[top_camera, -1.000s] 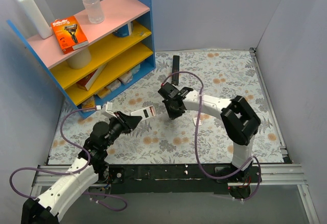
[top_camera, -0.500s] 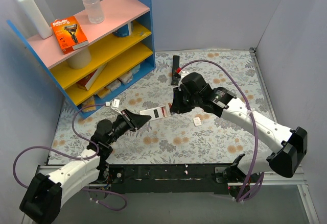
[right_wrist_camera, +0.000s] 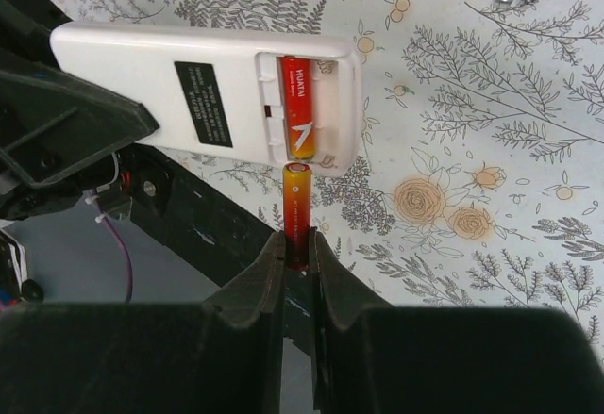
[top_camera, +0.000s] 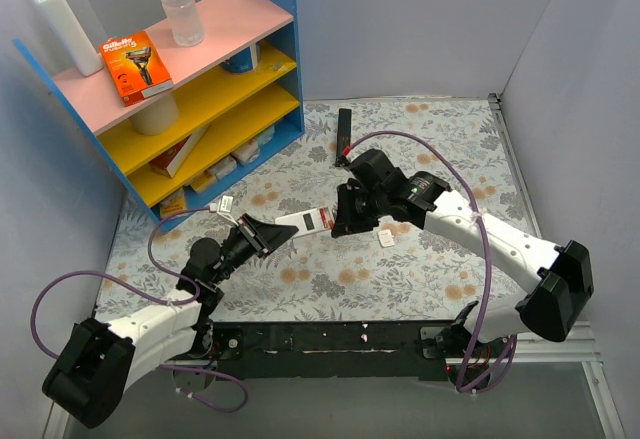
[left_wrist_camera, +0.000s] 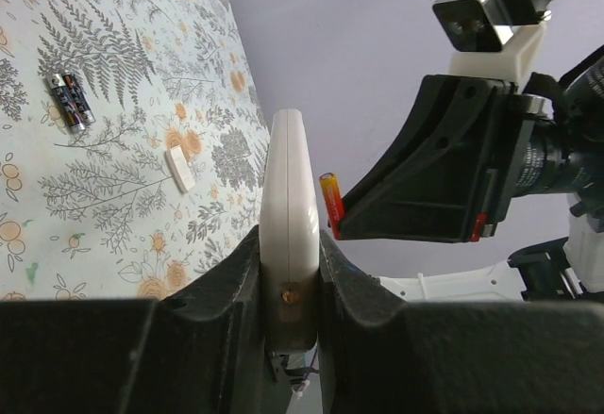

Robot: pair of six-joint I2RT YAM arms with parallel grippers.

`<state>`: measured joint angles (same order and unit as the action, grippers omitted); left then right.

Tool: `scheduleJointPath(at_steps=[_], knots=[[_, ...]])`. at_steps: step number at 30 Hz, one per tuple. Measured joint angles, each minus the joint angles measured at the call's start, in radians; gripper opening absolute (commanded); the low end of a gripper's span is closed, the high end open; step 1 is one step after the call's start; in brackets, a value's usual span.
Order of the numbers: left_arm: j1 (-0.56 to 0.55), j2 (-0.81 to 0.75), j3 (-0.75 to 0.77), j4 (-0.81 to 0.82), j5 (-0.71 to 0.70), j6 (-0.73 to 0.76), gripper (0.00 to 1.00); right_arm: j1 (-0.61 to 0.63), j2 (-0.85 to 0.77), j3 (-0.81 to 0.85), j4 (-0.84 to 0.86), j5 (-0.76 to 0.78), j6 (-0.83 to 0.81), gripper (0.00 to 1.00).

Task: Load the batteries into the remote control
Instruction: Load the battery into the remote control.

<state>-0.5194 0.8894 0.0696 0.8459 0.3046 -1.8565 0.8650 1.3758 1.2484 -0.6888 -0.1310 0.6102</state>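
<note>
My left gripper (top_camera: pixel 262 234) is shut on the small remote control (top_camera: pixel 303 221) and holds it above the mat, white back toward the right wrist camera. Its battery compartment is open, with one red-orange battery (right_wrist_camera: pixel 298 103) lying in it. My right gripper (right_wrist_camera: pixel 298 244) is shut on a second red-orange battery (right_wrist_camera: pixel 296 202), whose tip is at the remote's (right_wrist_camera: pixel 217 93) near edge, just below the compartment. In the left wrist view the remote (left_wrist_camera: pixel 288 235) stands edge-on between my fingers, with the held battery (left_wrist_camera: pixel 329 205) beside it. Two dark batteries (left_wrist_camera: pixel 72 101) lie on the mat.
A small white cover piece (top_camera: pixel 386 239) lies on the floral mat under the right arm. A slim black remote (top_camera: pixel 343 137) lies at the back. A blue shelf unit (top_camera: pixel 200 89) with boxes and bottles stands at the back left. Grey walls close in both sides.
The right arm has swung round and brought the battery up to the remote's end. The left arm has turned a little, still holding the remote.
</note>
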Motion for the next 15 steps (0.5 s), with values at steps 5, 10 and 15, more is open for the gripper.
scheduleJointPath(at_steps=[5,10,15], knots=[[-0.007,0.013,-0.013,0.039,0.0,-0.035,0.0,-0.001,0.036,0.0,-0.019,0.001,0.021,0.01],[-0.018,0.022,-0.023,0.049,0.0,-0.053,0.0,-0.003,0.064,0.019,-0.026,0.002,0.033,0.01],[-0.025,0.022,-0.024,0.054,0.003,-0.054,0.0,-0.013,0.096,0.06,-0.05,0.004,0.039,0.01]])
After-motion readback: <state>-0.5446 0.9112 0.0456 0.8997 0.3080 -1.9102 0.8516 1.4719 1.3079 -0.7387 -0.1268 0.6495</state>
